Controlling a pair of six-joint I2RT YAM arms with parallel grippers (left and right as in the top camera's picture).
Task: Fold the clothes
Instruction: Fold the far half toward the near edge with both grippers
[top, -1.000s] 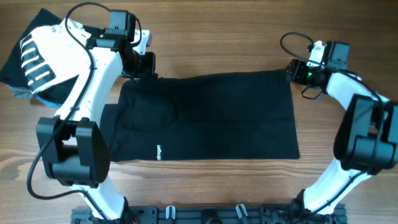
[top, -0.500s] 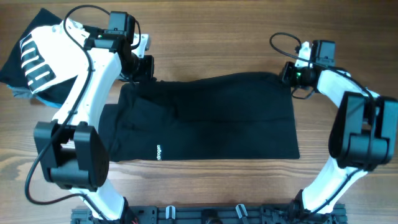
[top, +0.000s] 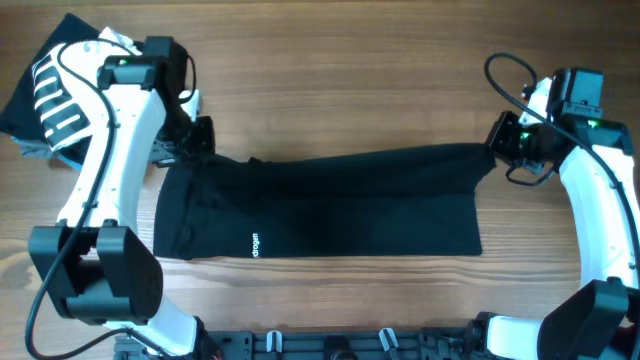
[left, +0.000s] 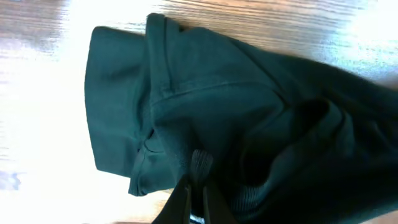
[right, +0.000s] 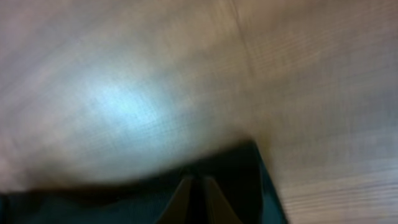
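The clothes, a black T-shirt (top: 330, 205), lie folded in a wide band across the wooden table, with tiny white lettering (top: 255, 243) near the front edge. My left gripper (top: 198, 140) is shut on its far left corner. In the left wrist view the gripper (left: 198, 186) pinches a bunched fold, and the sleeve (left: 118, 106) spreads out beyond. My right gripper (top: 497, 140) is shut on the far right corner, which is drawn into a point. The right wrist view is blurred; there the gripper (right: 198, 190) is closed over dark cloth.
A second black garment with a white print (top: 45, 100) lies at the far left, behind the left arm. A dark rail (top: 330, 347) runs along the table's front edge. Bare wood (top: 340, 80) shows beyond the shirt.
The right gripper has shut on the shirt's far right corner. Both grippers have moved outward and slightly toward the front, stretching the shirt's far edge wider.
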